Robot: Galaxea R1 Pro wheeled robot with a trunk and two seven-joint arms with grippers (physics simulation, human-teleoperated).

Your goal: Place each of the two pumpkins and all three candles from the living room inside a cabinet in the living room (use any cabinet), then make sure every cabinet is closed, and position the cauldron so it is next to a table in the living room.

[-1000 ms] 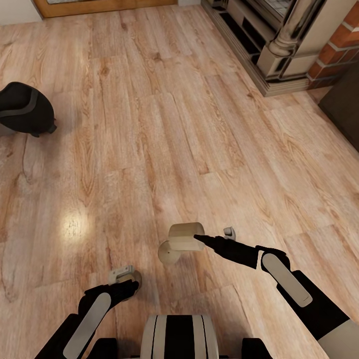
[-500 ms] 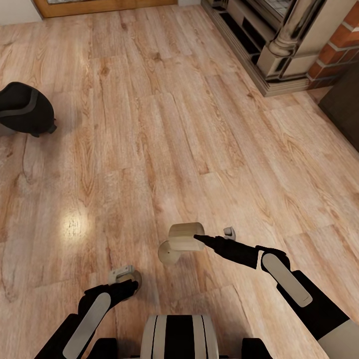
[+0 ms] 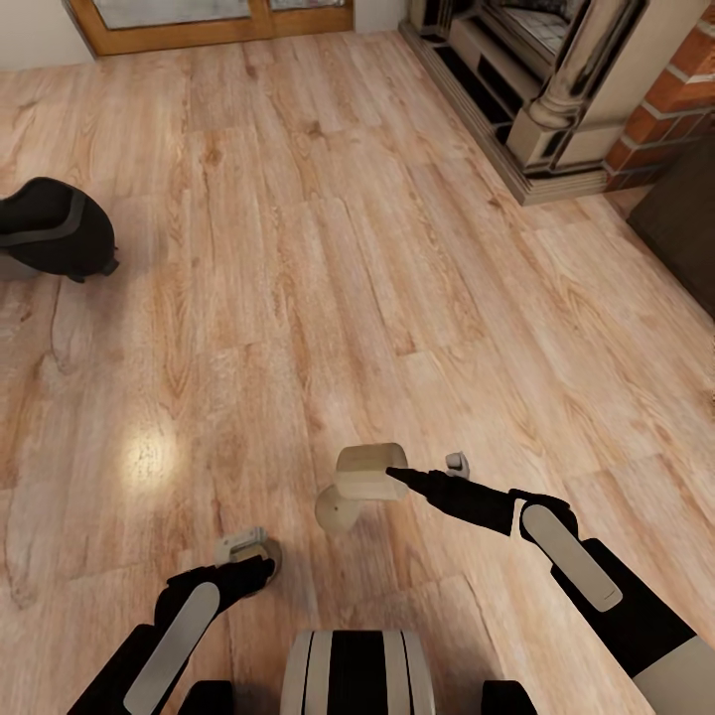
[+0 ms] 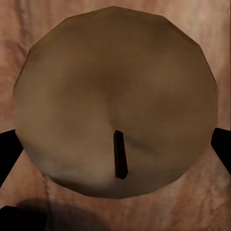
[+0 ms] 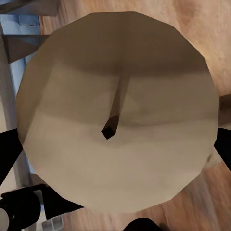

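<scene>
My right gripper (image 3: 397, 475) is shut on a pale candle (image 3: 367, 470) held on its side above the wood floor. In the right wrist view that candle (image 5: 120, 163) shows end-on with its dark wick, a dark fingertip (image 5: 7, 154) at either side. Low at the left, my left gripper (image 3: 248, 549) is shut on a second candle (image 3: 266, 553). The left wrist view looks onto this candle's (image 4: 115, 86) brown top and wick. A black cauldron (image 3: 50, 228) with a grey band sits on the floor at the far left. No pumpkin or table is in view.
A pale round shape (image 3: 335, 509) lies just below the right-hand candle; I cannot tell what it is. A stone and brick fireplace (image 3: 556, 89) stands at the back right. A dark-brown furniture corner (image 3: 685, 228) is at the right edge. A wood-framed door (image 3: 199, 20) lies beyond the open floor.
The whole head view has shifted a little, showing more of the far floor and door frame: the camera moved. Both arms and their candles hold the same pose.
</scene>
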